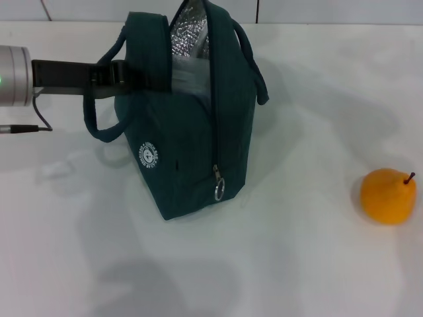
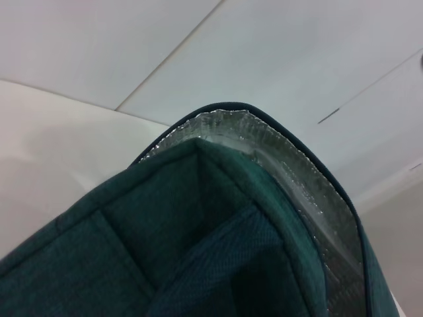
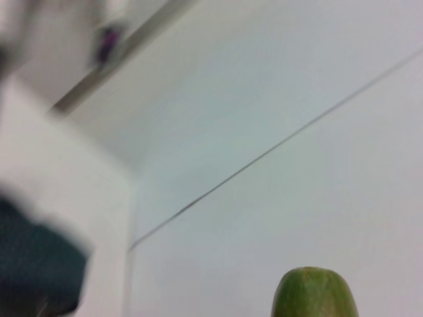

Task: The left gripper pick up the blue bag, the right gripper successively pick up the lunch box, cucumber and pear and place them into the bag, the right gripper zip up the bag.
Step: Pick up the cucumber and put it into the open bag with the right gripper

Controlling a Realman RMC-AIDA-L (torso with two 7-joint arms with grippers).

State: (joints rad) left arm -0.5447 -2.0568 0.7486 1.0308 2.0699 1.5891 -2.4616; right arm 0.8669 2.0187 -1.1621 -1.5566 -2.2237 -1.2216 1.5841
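Observation:
The dark teal bag (image 1: 188, 139) stands upright on the white table with its top open, showing silver lining (image 1: 192, 36). My left gripper (image 1: 117, 74) comes in from the left and is shut on the bag's upper left edge, by the handle. The left wrist view shows the bag's rim and lining (image 2: 264, 142) close up. The cucumber's green tip (image 3: 315, 294) shows close up in the right wrist view, held up in the air against the wall. My right gripper is out of the head view. The orange-yellow pear (image 1: 388, 196) lies at the table's right. A pale shape (image 1: 188, 78) shows inside the bag.
The bag's zipper pull ring (image 1: 219, 189) hangs at the front lower end of the zip. A second handle (image 1: 254, 63) loops over the bag's right side. White table surface (image 1: 310, 251) lies between the bag and the pear.

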